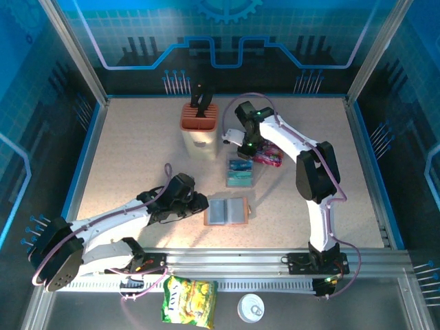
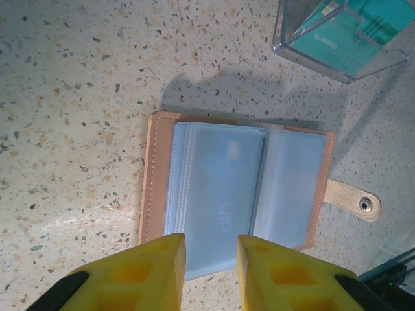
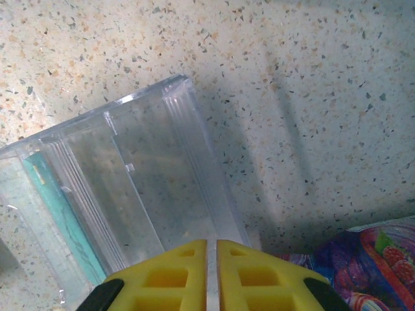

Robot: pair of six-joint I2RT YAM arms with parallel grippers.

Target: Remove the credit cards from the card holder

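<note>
Some credit cards (image 2: 350, 39) sit in the tray (image 2: 280, 32), card holder (image 2: 220, 188) open nearby.

The card holder (image 1: 226, 212) lay open on the table (image 1: 137, 158) just before the tray (image 1: 240, 173), which held cards (image 1: 239, 180), with the packet (image 1: 268, 157) right of the tray and the knife block (image 1: 199, 127) behind-left.

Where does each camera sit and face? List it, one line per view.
Top external: above and behind, looking down on the table; both arms, left gripper, right gripper show.
Left wrist: over the open card holder; its fingers below.
Right wrist: over the clear tray; fingers nearly closed.
Shared: tray and teal credit cards, all three.
</note>
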